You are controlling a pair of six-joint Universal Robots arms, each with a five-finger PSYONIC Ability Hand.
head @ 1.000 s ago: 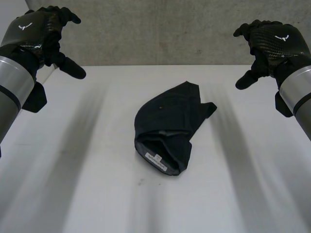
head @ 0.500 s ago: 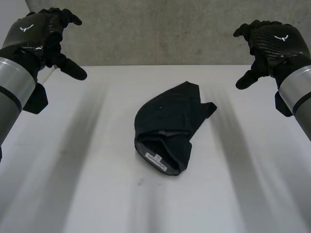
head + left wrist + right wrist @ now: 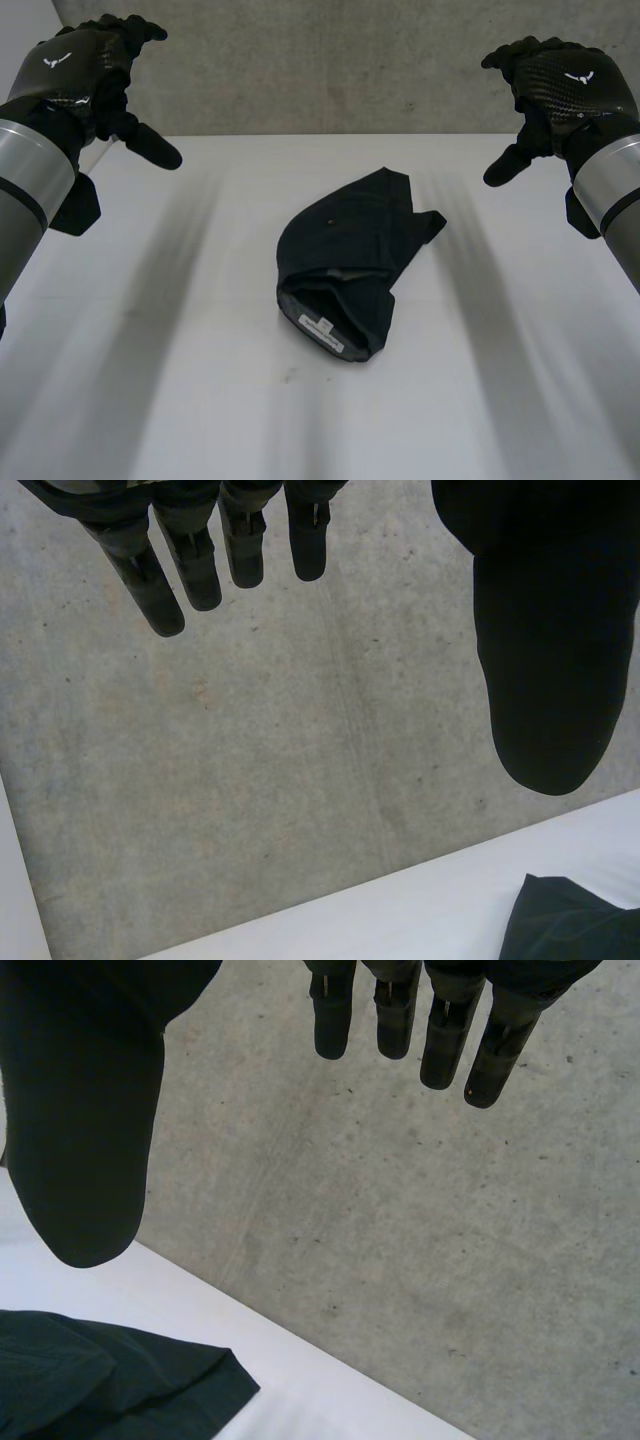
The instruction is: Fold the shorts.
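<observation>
Grey concrete wall [image 3: 330, 70] behind white table [image 3: 150, 350]; dark shorts [image 3: 345, 255] bunched at table centre.
L hand [image 3: 75, 75] & R hand [image 3: 560, 85] raised either side, well apart from shorts, fingers spread loose w/ thumbs out, holding nothing; small white label [image 3: 322, 328] on shorts' near end.

A lab-like test room: white table [image 3: 150, 350] against concrete wall [image 3: 330, 70].

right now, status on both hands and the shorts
Left hand open, raised, holding nothing. Right hand open, raised, holding nothing. Shorts crumpled in the middle of the table, untouched, not yet folded. Nothing between hands and shorts.
</observation>
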